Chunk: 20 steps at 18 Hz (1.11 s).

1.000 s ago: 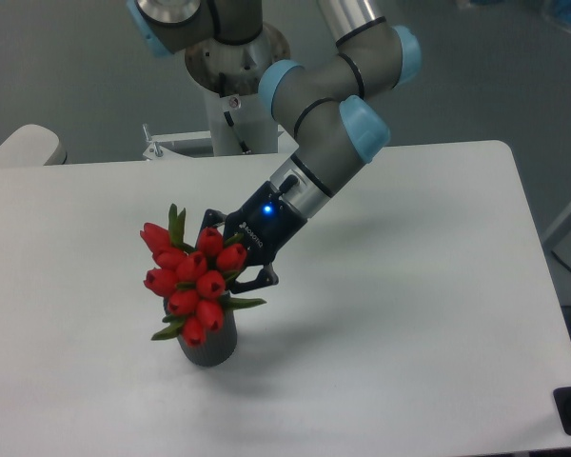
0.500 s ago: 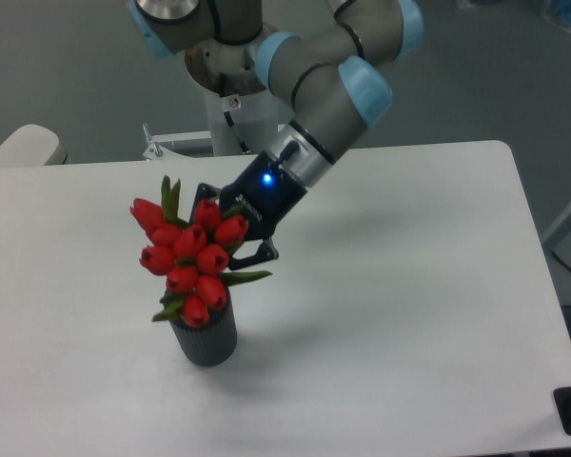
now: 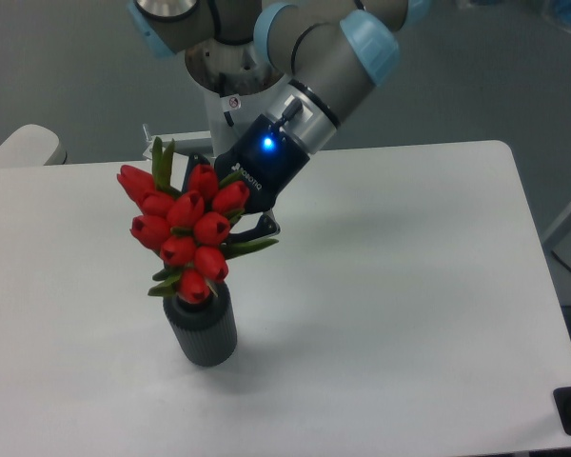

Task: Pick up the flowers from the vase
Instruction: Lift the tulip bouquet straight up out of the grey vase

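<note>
Fingers (image 3: 236, 227) dark, mostly hidden behind the flowers (image 3: 186, 228); one black finger tip shows at the bunch's right edge, just beside a green leaf that juts out to the right. They look closed in on the back of the bunch, gripping it, though the contact itself is screened by the buds and the width of the gap cannot be read. The flowers sit directly in front of the fingers: a tight cluster of red buds, leaning up and to the left, with two narrow green leaves standing above the topmost bud on the left. The lowest bud lies at the mouth of the vase (image 3: 202, 330), directly below the fingers; stems are not visible, so whether any part remains inside the opening cannot be told. Vase dark grey, ribbed, upright, standing on the white counter (image 3: 409, 286) with a soft shadow to its right. Behind and above the fingers, the black wrist body (image 3: 262, 167) with a lit blue light, then the silver and grey arm links with pale blue joint caps (image 3: 366, 43) rising to the upper right. Arm base (image 3: 230, 95), white, stands at the far edge of the counter. A pale rounded object (image 3: 21, 148) sits at the far left edge.
</note>
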{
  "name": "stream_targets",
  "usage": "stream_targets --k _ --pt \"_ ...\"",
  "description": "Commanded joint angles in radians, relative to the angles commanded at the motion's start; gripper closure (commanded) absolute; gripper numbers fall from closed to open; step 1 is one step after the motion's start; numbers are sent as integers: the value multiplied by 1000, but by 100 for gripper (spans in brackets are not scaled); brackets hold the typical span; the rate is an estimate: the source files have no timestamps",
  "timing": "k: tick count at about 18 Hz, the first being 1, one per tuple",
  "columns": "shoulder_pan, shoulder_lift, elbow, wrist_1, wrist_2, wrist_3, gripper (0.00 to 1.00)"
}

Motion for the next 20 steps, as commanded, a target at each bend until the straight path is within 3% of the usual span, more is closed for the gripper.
stream_targets --k 20 --pt "149 -21 98 2 -34 11 75"
